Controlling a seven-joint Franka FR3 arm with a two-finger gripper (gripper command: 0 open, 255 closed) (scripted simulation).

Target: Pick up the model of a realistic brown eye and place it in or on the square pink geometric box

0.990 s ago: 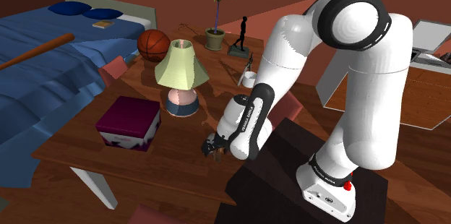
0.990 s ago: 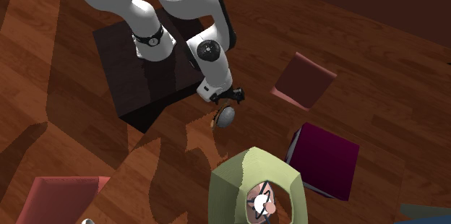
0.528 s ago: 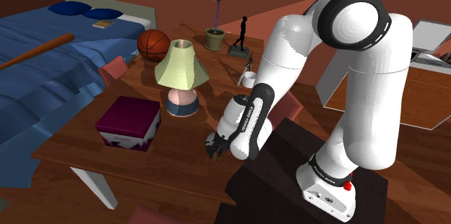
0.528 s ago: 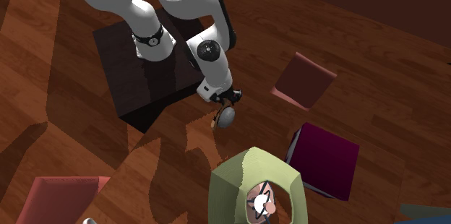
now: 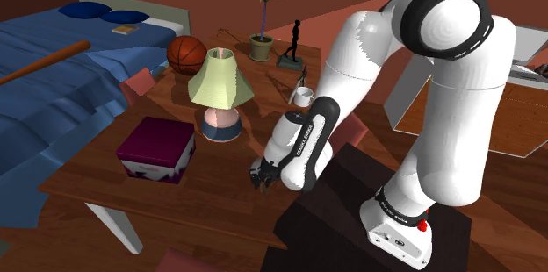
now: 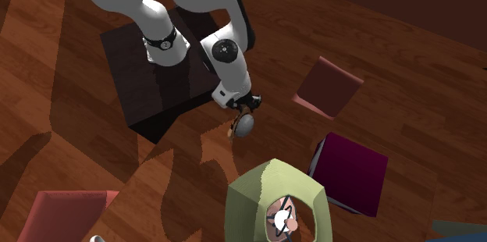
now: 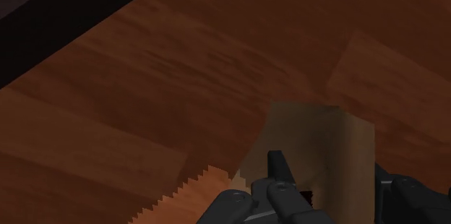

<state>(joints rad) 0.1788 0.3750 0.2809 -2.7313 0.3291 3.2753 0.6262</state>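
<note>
Clasping the eye model [image 6: 245,125], the tool [image 6: 246,112] low over the wooden table [image 5: 206,187], blue bed [image 5: 53,95] beyond.

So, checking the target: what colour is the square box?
Deep magenta; the square box shows best in the shoulder view.

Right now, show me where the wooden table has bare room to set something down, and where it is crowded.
The wooden table is bare between the dark pink square box and the black gripper, on the near side of the green-shaded lamp. The far end is crowded: orange basketball, potted plant, black figurine, white mug.
</note>
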